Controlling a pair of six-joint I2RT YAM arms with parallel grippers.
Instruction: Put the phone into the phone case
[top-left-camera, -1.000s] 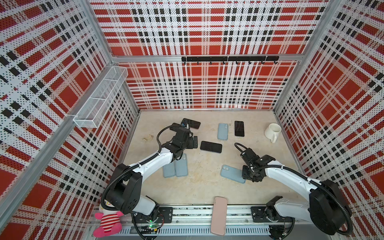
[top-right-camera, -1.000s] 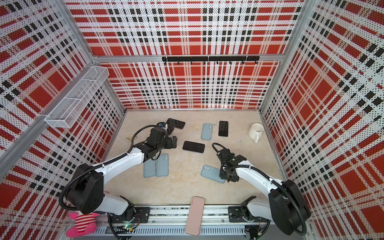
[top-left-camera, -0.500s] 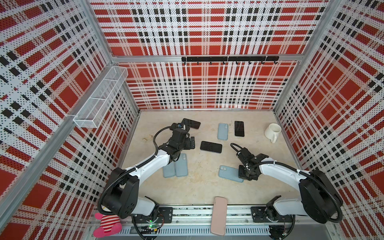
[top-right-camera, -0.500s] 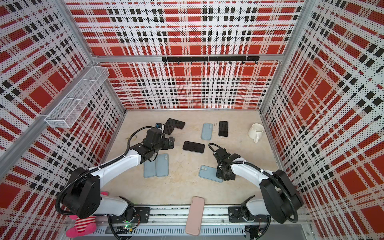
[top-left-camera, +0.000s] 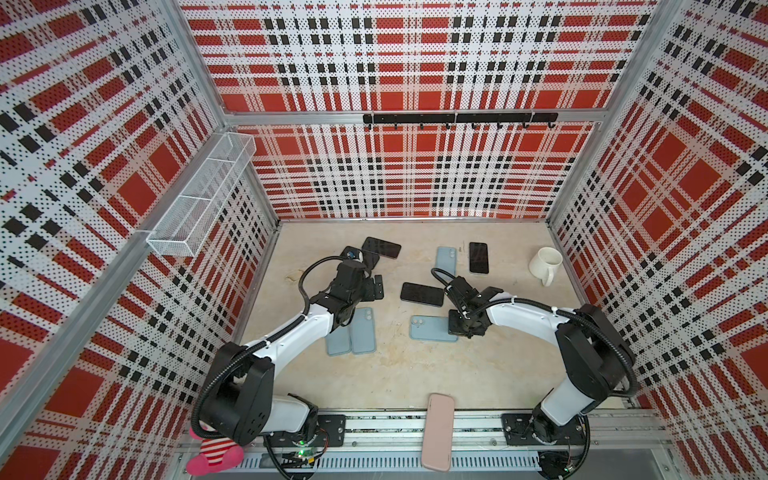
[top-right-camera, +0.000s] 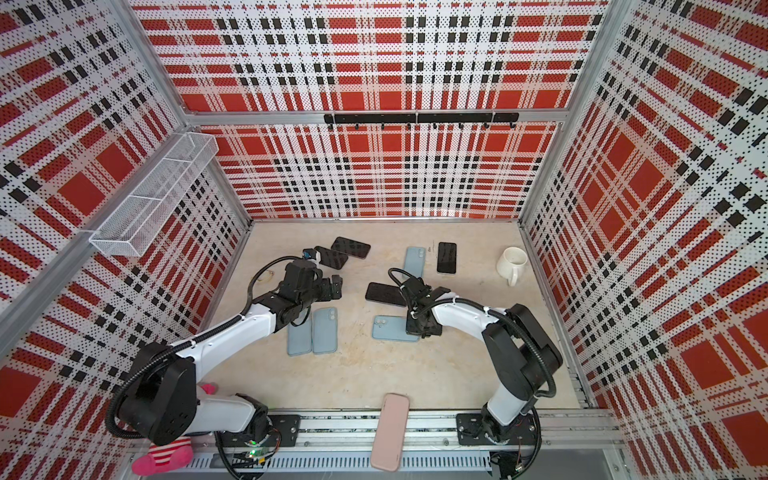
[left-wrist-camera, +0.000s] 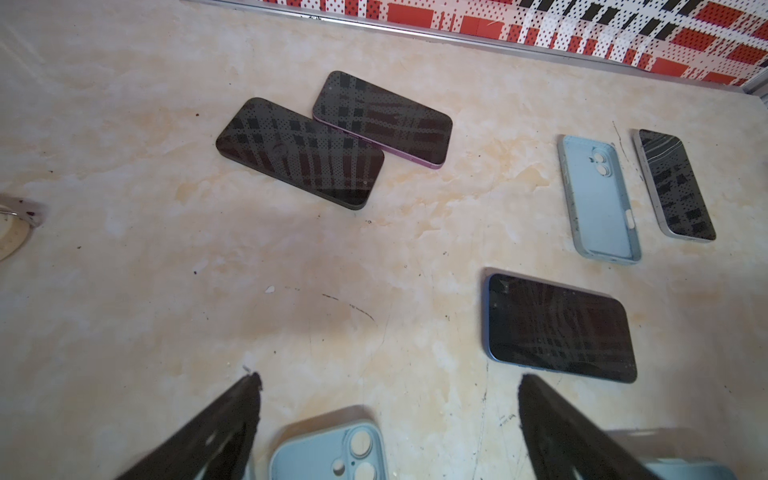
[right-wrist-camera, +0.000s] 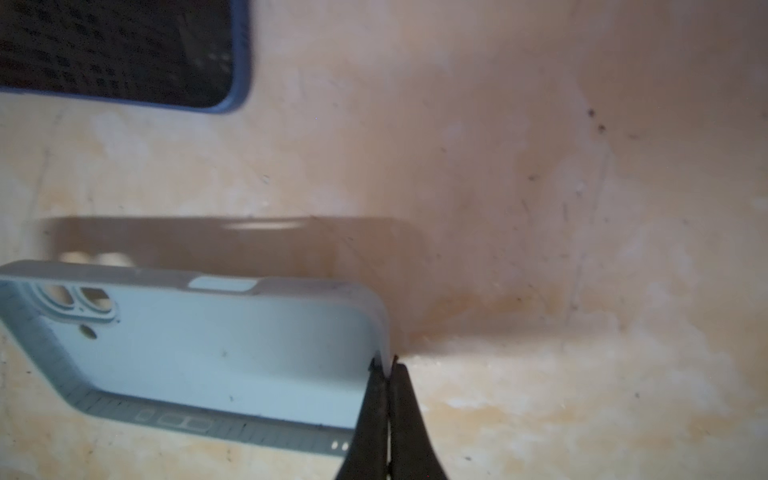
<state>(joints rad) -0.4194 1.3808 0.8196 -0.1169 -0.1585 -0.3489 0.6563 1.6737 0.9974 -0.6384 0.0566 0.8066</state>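
Principal risk: the right gripper (right-wrist-camera: 388, 365), shut to a thin pinch on only the end wall of the light-blue phone case (right-wrist-camera: 208, 345), may let that rim slip or fold on lifting. Lesser risk: the case dragging against the blue-edged phone (top-left-camera: 422, 294) nearby. The case sits mid-table, hollow side up, empty, camera cut-out away from the grip; the left gripper (left-wrist-camera: 388, 378) stands wide open, empty.
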